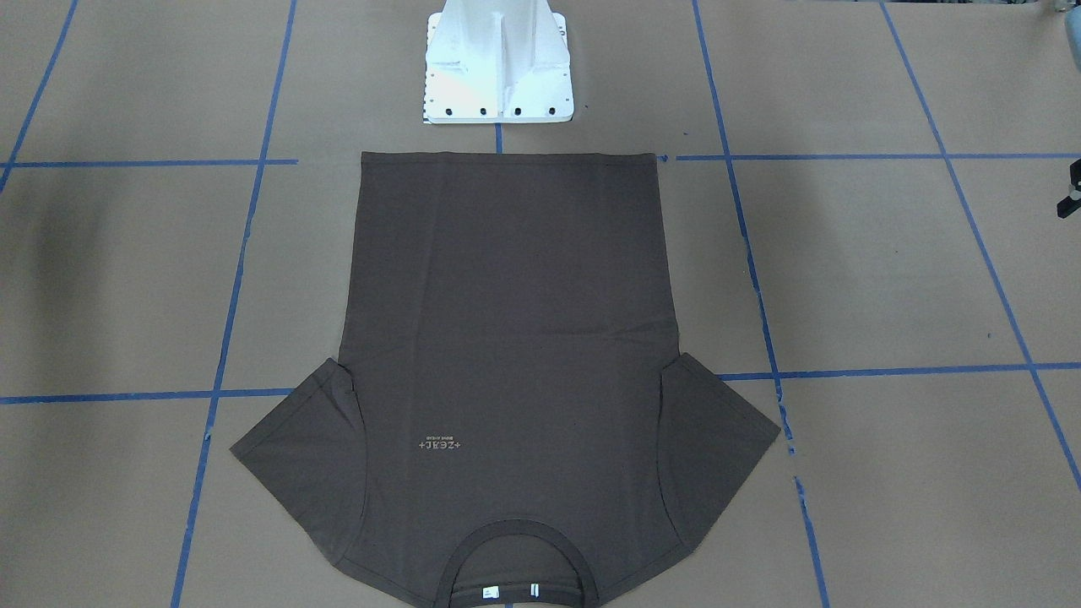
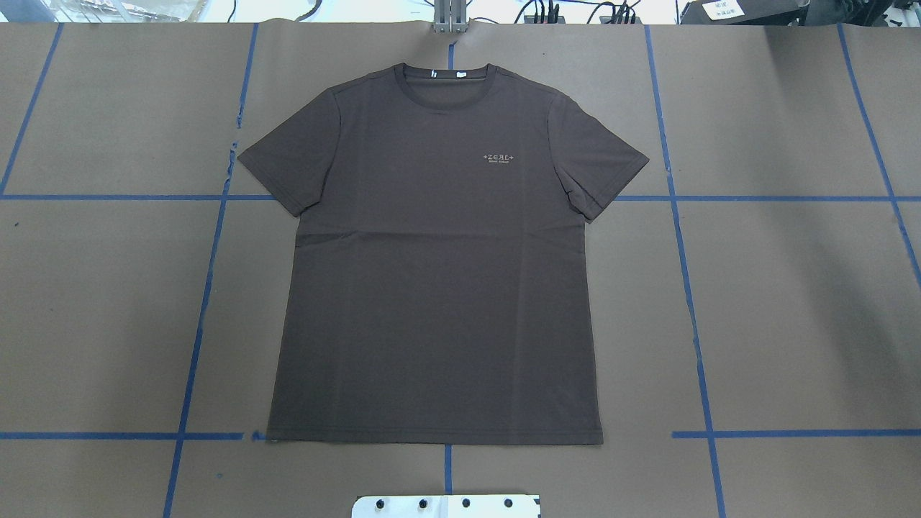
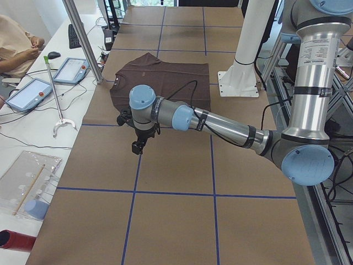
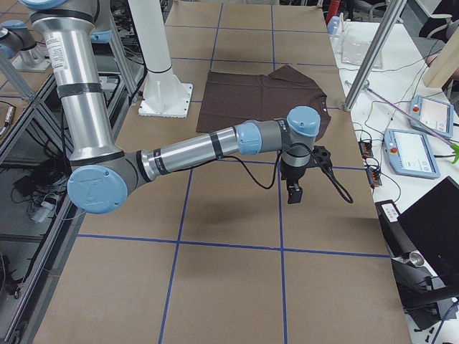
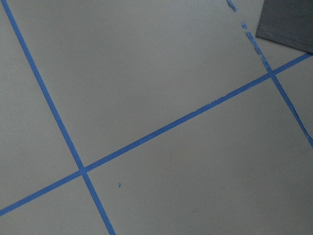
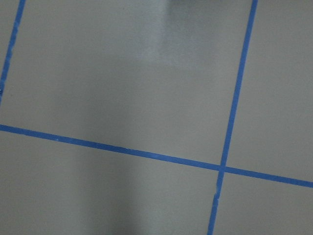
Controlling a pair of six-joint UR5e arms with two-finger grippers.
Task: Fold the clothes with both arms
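Note:
The dark brown T-shirt [image 2: 432, 273] lies spread flat and face up in the middle of the table, collar [image 2: 446, 79] away from the robot and hem toward its base. Both sleeves are spread out to the sides. My left gripper [image 3: 138, 146] hangs above bare table off the shirt's left side, clear of the cloth; only a black sliver of it [image 1: 1071, 190] shows in the front-facing view. My right gripper [image 4: 294, 192] hovers over bare table beyond the shirt's right side. I cannot tell whether either one is open or shut. The left wrist view catches only a corner of the shirt [image 5: 288, 24].
Brown paper marked with a blue tape grid [image 2: 676, 198] covers the table. The white pedestal base [image 1: 497, 63] stands just behind the hem. Metal poles [image 3: 83, 41], tablets [image 3: 27, 94] and cables line the side benches, where a seated person [image 3: 16, 44] is partly visible.

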